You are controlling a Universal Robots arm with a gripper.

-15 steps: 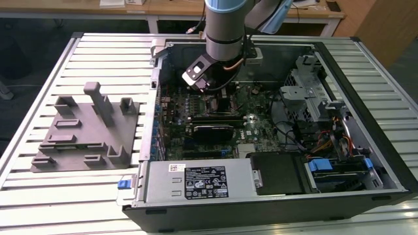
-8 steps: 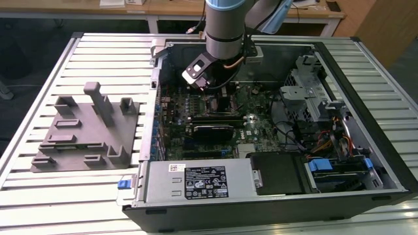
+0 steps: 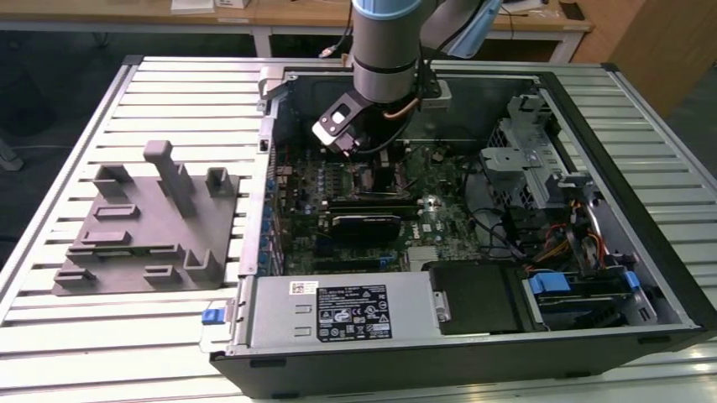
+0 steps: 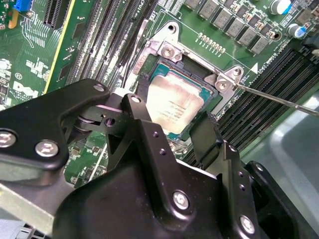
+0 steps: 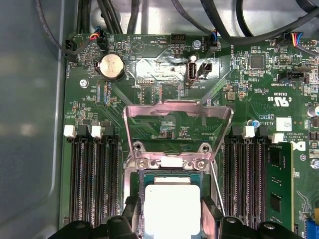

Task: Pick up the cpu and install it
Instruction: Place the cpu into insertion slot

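The cpu (image 4: 174, 102), a small square chip with a pale silvery top, lies level in the black socket on the green motherboard (image 5: 164, 74); its top glares white in the first wrist view (image 5: 172, 206). My gripper (image 4: 174, 107) reaches down over it, and one black finger (image 4: 142, 92) stands off each of two opposite edges, so it is open around the cpu. The socket's metal load plate (image 5: 177, 127) stands raised behind the chip. In the exterior view my gripper (image 3: 361, 153) hangs inside the open computer case (image 3: 627, 277), over the upper middle of the board.
The thin socket lever (image 4: 279, 99) sticks out beside the socket. Memory slots (image 5: 92, 184) flank it, with one module (image 5: 279, 184) seated. A grey moulded fixture (image 3: 146, 222) sits on the slatted table at the exterior view's left. Power supply (image 3: 336, 311) and drive cage (image 3: 538, 168) crowd the case.
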